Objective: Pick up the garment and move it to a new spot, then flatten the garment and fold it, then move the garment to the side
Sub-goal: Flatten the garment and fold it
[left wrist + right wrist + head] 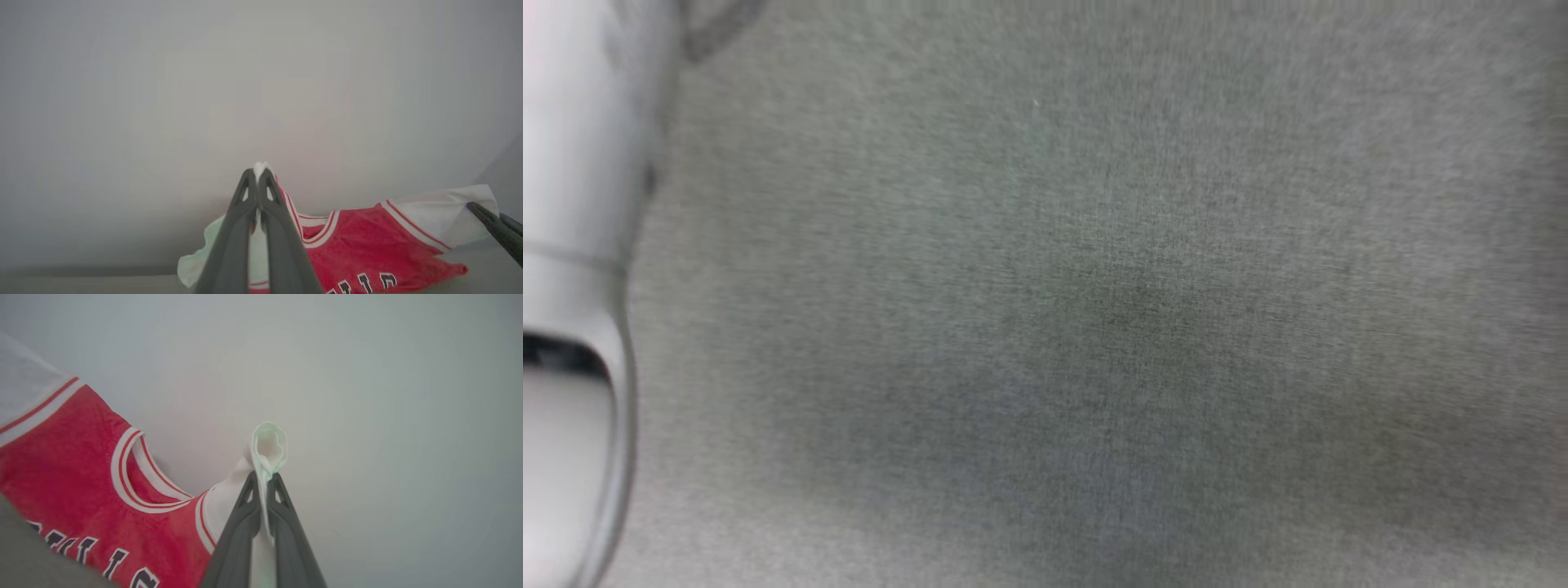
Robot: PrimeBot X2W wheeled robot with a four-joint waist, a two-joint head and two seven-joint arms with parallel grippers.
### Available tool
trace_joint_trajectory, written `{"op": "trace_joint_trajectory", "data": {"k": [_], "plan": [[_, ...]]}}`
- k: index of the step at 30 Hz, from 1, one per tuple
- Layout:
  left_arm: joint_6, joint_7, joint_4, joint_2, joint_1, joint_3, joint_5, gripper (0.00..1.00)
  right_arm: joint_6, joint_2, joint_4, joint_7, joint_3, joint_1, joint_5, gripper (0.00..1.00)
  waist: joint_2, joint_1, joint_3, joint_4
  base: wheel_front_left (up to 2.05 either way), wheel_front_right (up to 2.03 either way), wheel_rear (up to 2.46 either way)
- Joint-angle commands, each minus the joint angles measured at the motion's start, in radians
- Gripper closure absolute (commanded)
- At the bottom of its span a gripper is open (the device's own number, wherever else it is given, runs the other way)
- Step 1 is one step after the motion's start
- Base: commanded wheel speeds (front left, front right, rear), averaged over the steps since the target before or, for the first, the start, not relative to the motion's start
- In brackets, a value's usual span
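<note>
The garment (pixel 359 237), a red shirt with white sleeves, white-striped seams and dark lettering, is stretched between both grippers. My left gripper (pixel 258 173) is shut on one white sleeve, with a tuft of fabric poking out past the tips. Far right in the left wrist view, my right gripper (pixel 484 212) pinches the other sleeve. In the right wrist view the garment (pixel 65 457) spreads to the left, and my right gripper (pixel 263 477) is shut on a bunched loop of white sleeve. The shirt's lower part is hidden below the view's edge.
A pale forearm (pixel 572 245) runs down the left edge of the blurred head view, over a grey woven surface (pixel 1094 327). A plain pale wall (pixel 261 81) stands behind the shirt. A grey surface (pixel 24 555) lies under the shirt's hem.
</note>
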Motion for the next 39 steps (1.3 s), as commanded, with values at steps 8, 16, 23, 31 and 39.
{"op": "trace_joint_trajectory", "data": {"k": [8, 16, 23, 31, 39], "plan": [[-0.003, 0.078, -0.177, 0.124, 0.383, -0.12, -0.132, 1.0, -0.001, -0.166, -0.115, 0.013, 0.222, 0.365, 0.362, 1.0, 0.0, -0.0001, -0.37, -0.007, 0.0, 0.0, 0.0], [0.013, 0.065, -0.388, 0.276, 0.805, -0.194, -0.188, 1.0, -0.001, -0.329, -0.38, 0.047, 0.284, 0.812, 0.556, 1.0, 0.0, -0.0001, -0.559, -0.02, 0.0, 0.0, 0.0], [0.124, 0.074, -0.649, 0.403, 1.15, -0.231, -0.25, 1.0, -0.001, -0.397, -0.58, 0.072, 0.203, 1.186, 0.547, 1.0, 0.0, -0.0001, -0.657, -0.025, 0.0, 0.0, 0.0], [0.27, 0.046, -0.928, 0.528, 1.442, -0.257, -0.311, 1.0, -0.001, -0.425, -0.805, 0.147, 0.1, 1.55, 0.448, 1.0, 0.0, -0.0001, -0.695, -0.028, 0.0, 0.0, 0.0], [0.324, 0.003, -0.966, 0.549, 1.583, -0.27, -0.344, 1.0, -0.001, -0.364, -0.927, 0.189, -0.048, 1.774, 0.378, 1.0, 0.0, -0.0001, -0.698, -0.025, 0.0, 0.0, 0.0]]}}
